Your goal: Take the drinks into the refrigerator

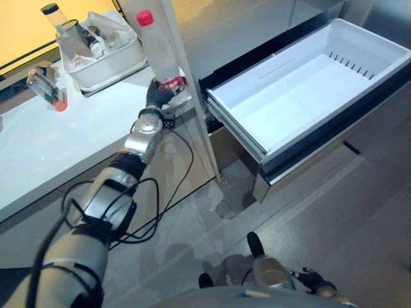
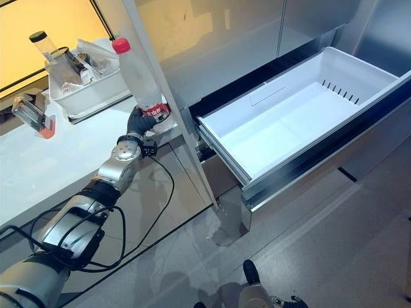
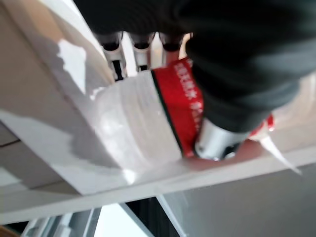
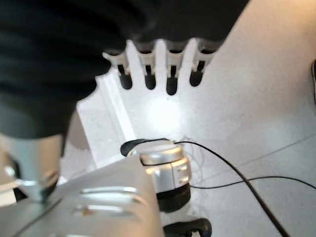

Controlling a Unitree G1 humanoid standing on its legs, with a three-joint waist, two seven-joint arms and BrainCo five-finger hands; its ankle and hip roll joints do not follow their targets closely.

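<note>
A clear plastic bottle (image 1: 159,48) with a red cap and a red label stands near the corner of the white counter (image 1: 38,147), leaning slightly. My left hand (image 1: 157,95) is shut on its lower part at the label; in the left wrist view the fingers (image 3: 121,49) curl round the far side of the bottle (image 3: 138,118) and the thumb presses on the label. The refrigerator's white drawer (image 2: 221,151) is pulled out to the right, with nothing in it. My right hand (image 1: 314,279) hangs low over the floor, its fingers (image 4: 170,69) relaxed and holding nothing.
A white bin (image 1: 103,64) with several bottles sits at the back of the counter. Another bottle (image 2: 29,114) with an orange cap lies to the left. A white upright panel edge (image 2: 167,96) stands between the counter and the drawer. Grey floor lies below.
</note>
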